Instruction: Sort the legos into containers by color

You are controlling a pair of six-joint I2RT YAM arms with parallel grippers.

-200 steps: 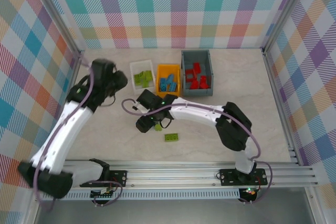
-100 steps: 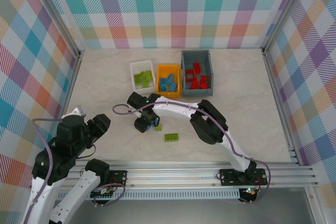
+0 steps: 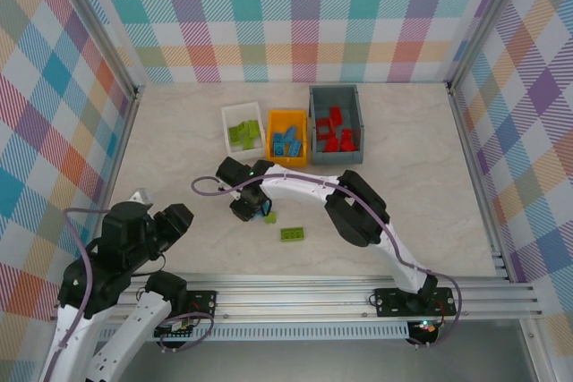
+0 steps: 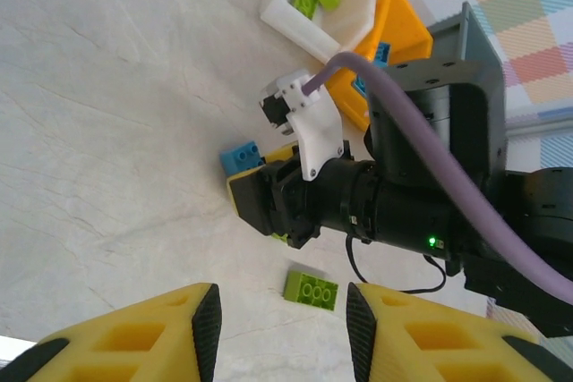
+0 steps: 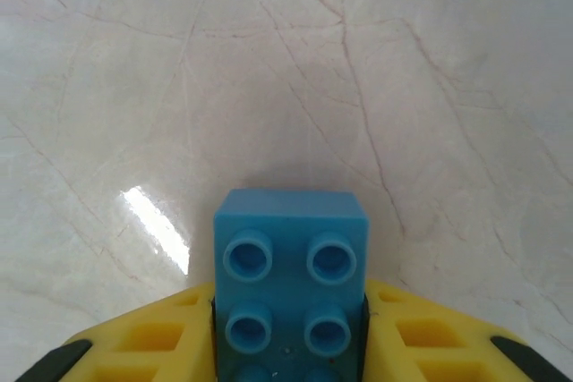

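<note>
Since the right claw [image 5: 288, 346] is already clamped on the blue brick [image 5: 290, 275], with yellow pads flush on both its sides, the step in hand looks like lift and carry. The brick sits studs-up on the table [image 5: 358, 60], in the open middle area well short of the bins.

Left claw [image 4: 282, 310] is still moving at the near left, fingers apart with nothing between them, so it's out of this move.

Doing it well:
- Lift straight up first. A small green brick [image 3: 271, 218] lies just beside the claw, and a drag sideways could knock it.
- The grip looks low on the brick with most of it sticking out past the fingertips. Keep the wrist level so it doesn't pivot out.
- Target, I judge, is the orange bin [image 3: 286, 114], which already holds blue pieces. White bin [image 3: 225, 131] has greens and grey bin [image 3: 313, 123] has reds.
- The orange bin is squeezed between the other two, so centre over it before letting go and release low, otherwise a bounce could land it in a neighbour.

Another green brick [image 3: 291, 234] is loose nearer the bases; that one looks like it goes next.
</note>
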